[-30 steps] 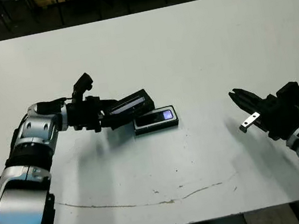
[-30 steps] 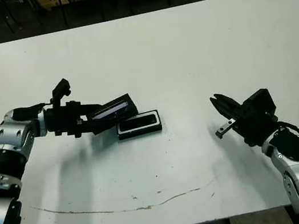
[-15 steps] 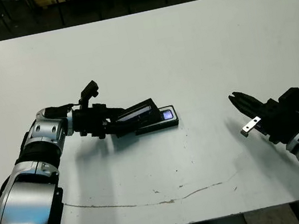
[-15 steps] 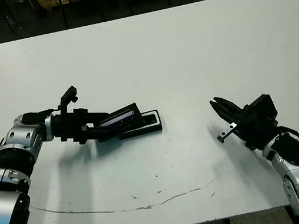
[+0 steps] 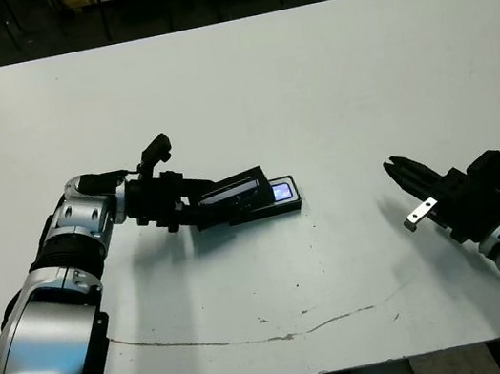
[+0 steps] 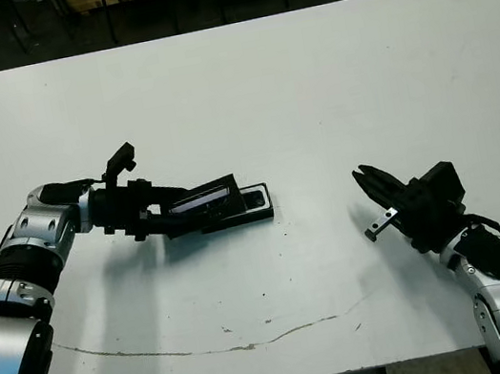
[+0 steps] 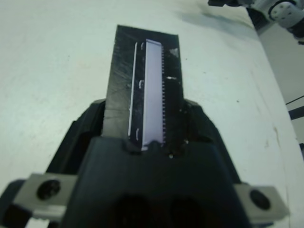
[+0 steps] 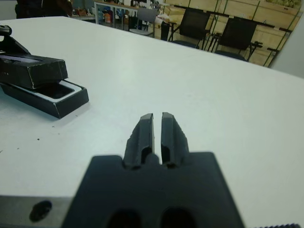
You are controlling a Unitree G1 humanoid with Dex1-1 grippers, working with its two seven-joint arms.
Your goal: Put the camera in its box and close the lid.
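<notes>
The black lid (image 5: 237, 194), with a glossy pale stripe down its face (image 7: 153, 80), is held by my left gripper (image 5: 198, 208), which is shut on its near end. It lies slightly tilted over the left part of the box (image 5: 284, 202), and only the box's right end shows. In that open end sits a dark shape with a bluish glint, the camera (image 5: 281, 192); most of it is hidden under the lid. In the right wrist view the box's white lining (image 8: 53, 98) shows below the lid (image 8: 33, 69). My right gripper (image 5: 394, 166) hovers far right, shut and holding nothing.
A thin dark scratch (image 5: 256, 331) runs across the white table (image 5: 327, 76) near its front edge. Chairs and shelves (image 8: 237, 33) stand beyond the far edge. Bare tabletop lies between the box and my right gripper.
My left gripper has carried the lid down and to the right, from raised beside the box to lying over most of it. The right arm has barely moved.
</notes>
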